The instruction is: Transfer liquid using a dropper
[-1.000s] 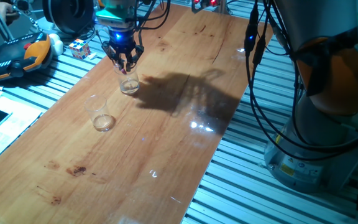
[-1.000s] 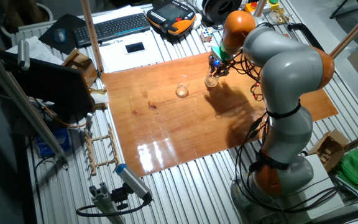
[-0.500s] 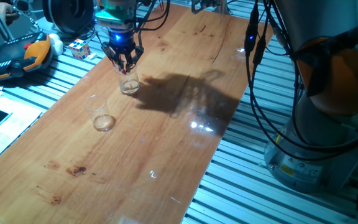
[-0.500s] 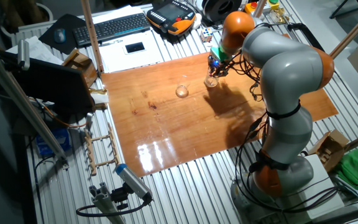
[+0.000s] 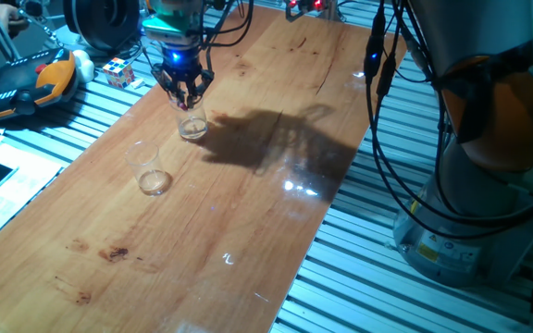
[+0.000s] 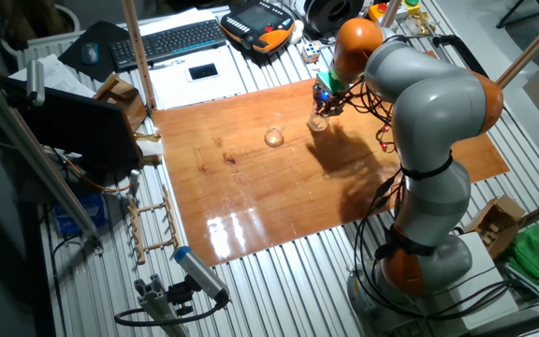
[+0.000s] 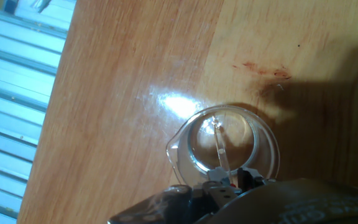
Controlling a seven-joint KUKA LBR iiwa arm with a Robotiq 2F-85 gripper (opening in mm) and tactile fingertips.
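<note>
- Hand view: gripper [image 7: 232, 177] sits directly over a glass [image 7: 222, 149], fingers closed narrow on the dropper [image 7: 220, 146].
- Dropper is a slender clear tube, reaching from the fingers down into the glass; tip lies near the middle of the glass floor. Bulb end not visible, hidden at the fingers.
- Liquid in the glass cannot be made out in hand view; only glare on the bottom.
- Glass stands upright on the wooden table [image 7: 123, 93]; a small reddish stain [image 7: 263, 68] marks the wood beyond the rim.
- One fixed view: gripper [image 5: 185, 95] just above the glass [image 5: 192, 123], fingertips at the rim. A speck of pink shows between the fingers.
- Second glass [image 5: 149, 169] stands upright nearer the camera, apart from the first, untouched.
- Beside the far table edge: a colour cube [image 5: 118, 71] and an orange-black pendant [image 5: 26, 83].
- Other fixed view: arm [image 6: 419, 103] bends over the table's far side, gripper [image 6: 324, 98] above the glass [image 6: 318, 122]; second glass [image 6: 274, 138] well clear to its side.
- Keyboard [image 6: 176, 39] lies past the table.
</note>
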